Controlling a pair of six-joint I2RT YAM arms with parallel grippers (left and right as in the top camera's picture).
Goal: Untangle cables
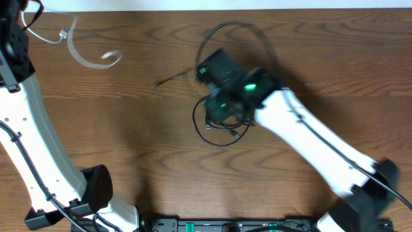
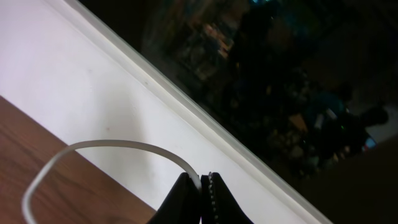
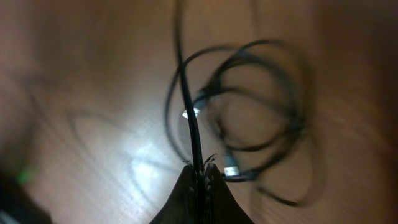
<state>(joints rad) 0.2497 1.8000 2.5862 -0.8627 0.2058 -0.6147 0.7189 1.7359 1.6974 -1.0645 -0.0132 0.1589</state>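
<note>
The short white cable [image 1: 87, 61] curves over the table at the far left, and my left gripper [image 2: 204, 180] is shut on one end of it by the table's far edge. In the left wrist view the white cable [image 2: 112, 144] arcs leftward from the jaws. The black cables [image 1: 219, 125] lie in tangled loops at the table's middle. My right gripper [image 1: 202, 71] is shut on a black strand [image 3: 186, 93] that runs straight up from its jaws [image 3: 200, 167]. Silver plug ends [image 3: 231, 169] show among the loops.
A white wall or border [image 2: 74, 81] runs along the table's far edge beside the left gripper. The left arm [image 1: 38, 142] stretches along the left side, and the right arm [image 1: 322, 142] crosses from the lower right. Equipment [image 1: 212, 225] lines the near edge.
</note>
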